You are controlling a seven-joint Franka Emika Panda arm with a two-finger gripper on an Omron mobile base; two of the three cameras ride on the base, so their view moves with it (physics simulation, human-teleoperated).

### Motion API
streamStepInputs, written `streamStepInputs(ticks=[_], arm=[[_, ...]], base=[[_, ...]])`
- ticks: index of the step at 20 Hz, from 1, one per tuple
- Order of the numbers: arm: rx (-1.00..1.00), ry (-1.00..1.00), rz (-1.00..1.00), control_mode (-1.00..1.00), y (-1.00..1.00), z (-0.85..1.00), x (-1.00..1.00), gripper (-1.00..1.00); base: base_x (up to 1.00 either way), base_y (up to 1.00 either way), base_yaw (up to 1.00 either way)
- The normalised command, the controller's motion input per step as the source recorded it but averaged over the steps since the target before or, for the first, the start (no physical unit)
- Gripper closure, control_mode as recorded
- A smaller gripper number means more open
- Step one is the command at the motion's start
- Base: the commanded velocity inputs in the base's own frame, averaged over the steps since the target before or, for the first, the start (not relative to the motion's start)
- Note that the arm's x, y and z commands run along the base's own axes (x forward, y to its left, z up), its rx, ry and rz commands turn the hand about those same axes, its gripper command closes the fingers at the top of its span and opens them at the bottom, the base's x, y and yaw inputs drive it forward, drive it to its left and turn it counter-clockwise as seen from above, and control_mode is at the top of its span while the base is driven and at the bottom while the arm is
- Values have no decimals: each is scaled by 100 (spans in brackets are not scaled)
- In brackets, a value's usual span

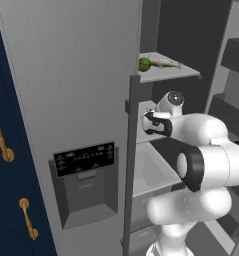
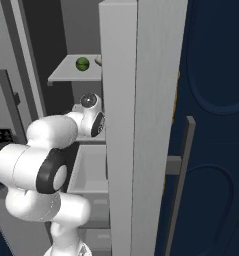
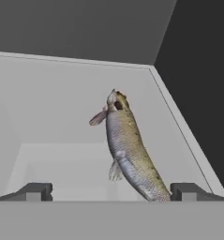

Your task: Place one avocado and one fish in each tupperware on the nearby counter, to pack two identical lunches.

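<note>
Fridge interior faced: jaws of gripper (image 3: 111, 192) spread wide, empty, over fish (image 3: 130, 152) at 12 o'clock; avocado (image 1: 144, 64) shelved, nothing packed yet.

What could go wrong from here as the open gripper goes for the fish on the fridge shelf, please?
The fish lies off-centre, its tail by one fingertip, so the open gripper may clip it or catch only the tail and let it slip. The arm reaches in close beside the fridge door edge, so a wide swing out might strike it.
</note>
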Motion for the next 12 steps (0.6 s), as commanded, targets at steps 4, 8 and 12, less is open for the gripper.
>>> streamStepInputs(ticks=[4, 8, 12], arm=[[0, 2, 0, -100, -20, -14, 62, -100], [0, 2, 0, -100, -14, -26, 60, -100], [0, 8, 0, -100, -1, -37, 61, -100]], base=[[0, 0, 0], [0, 0, 0], [0, 0, 0]])
